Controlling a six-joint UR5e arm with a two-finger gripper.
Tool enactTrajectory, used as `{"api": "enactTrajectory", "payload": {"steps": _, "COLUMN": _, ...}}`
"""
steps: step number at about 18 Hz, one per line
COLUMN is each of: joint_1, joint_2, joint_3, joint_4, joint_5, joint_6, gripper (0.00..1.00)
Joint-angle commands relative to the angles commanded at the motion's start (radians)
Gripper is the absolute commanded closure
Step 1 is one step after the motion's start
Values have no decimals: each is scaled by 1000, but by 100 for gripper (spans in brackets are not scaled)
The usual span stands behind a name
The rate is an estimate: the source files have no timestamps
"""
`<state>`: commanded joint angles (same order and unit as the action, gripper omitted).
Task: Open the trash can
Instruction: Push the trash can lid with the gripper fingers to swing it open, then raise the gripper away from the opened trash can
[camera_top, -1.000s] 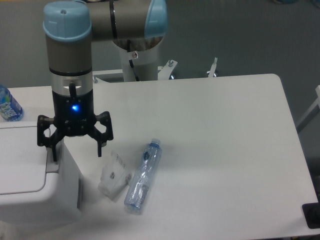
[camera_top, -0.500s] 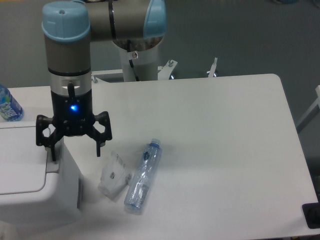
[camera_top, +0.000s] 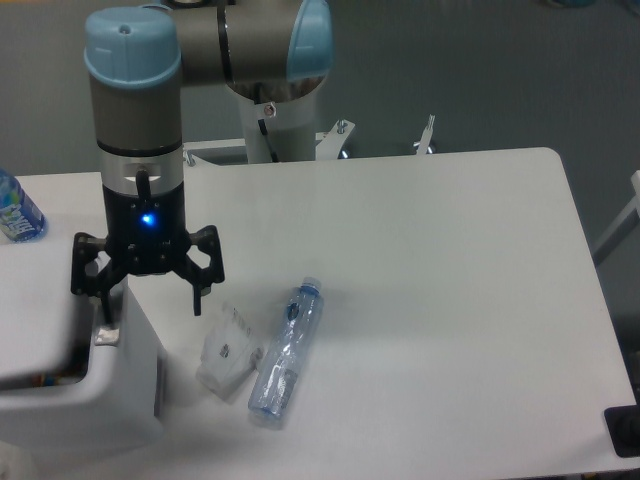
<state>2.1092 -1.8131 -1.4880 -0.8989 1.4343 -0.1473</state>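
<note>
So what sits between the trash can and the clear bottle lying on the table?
The fixed camera shows a small white paper packet on the table between the trash can and the clear bottle, close against the bottle's left side.

The trash can (camera_top: 70, 390) fills the lower left of the frame, on the table (camera_top: 430, 260). The gripper (camera_top: 150, 308) hangs over its right edge, one finger above the can, the other beside it. Right of the can lies a paper packet (camera_top: 228, 357), touching a bottle (camera_top: 285, 353) lying further right. Another bottle (camera_top: 17, 210) stands at the left edge.
</note>
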Motion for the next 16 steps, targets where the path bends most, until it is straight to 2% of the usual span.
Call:
{"api": "enactTrajectory", "payload": {"steps": 4, "joint_1": 2, "joint_2": 8, "joint_3": 12, "joint_4": 0, "joint_5": -2, "joint_6": 5, "gripper": 0}}
{"api": "enactTrajectory", "payload": {"steps": 7, "joint_1": 21, "joint_2": 11, "joint_3": 54, "joint_4": 0, "joint_5": 0, "joint_6": 11, "gripper": 0}}
{"api": "enactTrajectory", "payload": {"steps": 11, "joint_1": 107, "joint_2": 43, "joint_3": 100, "joint_4": -2, "joint_5": 9, "joint_6": 15, "gripper": 0}}
{"api": "enactTrajectory", "payload": {"steps": 14, "joint_1": 169, "joint_2": 75, "joint_3": 95, "joint_4": -9, "joint_5": 101, "joint_6": 18, "gripper": 0}}
{"api": "enactTrajectory", "payload": {"steps": 16, "joint_1": 193, "joint_2": 87, "joint_3": 89, "joint_4": -14, "joint_5": 156, "joint_6": 87, "gripper": 0}}
